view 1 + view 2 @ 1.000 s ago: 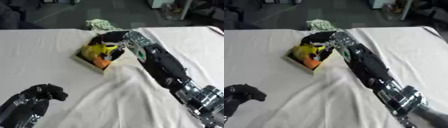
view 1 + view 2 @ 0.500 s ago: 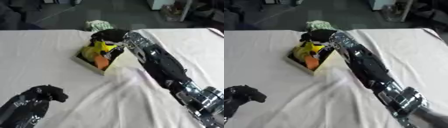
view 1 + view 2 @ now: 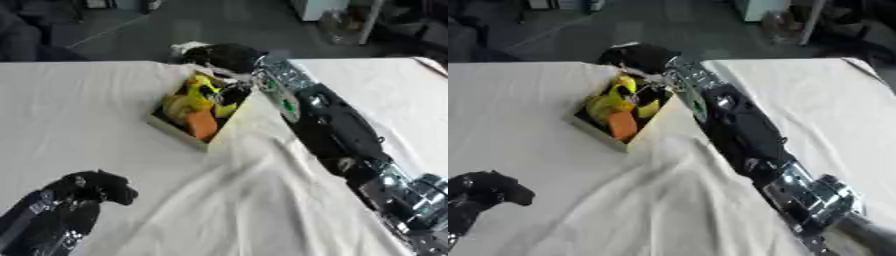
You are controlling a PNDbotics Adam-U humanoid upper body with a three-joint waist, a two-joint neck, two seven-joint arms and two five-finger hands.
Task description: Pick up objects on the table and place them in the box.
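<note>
Now, right hand [image 3: 229,55] beyond box [image 3: 188,136] w/ pale object, grip unclear, left hand [image 3: 98,186] curled, empty.

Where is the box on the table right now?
The box sits mid-table, slightly left of centre, just left of the right arm, with the right hand at its far end.

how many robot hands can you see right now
2: the left hand sits curled near the lower left corner on the white cloth; the right hand reaches past the box at the table's far edge.

Yellow and orange objects [image 3: 194,109], white tablecloth [image 3: 79,110]
</note>
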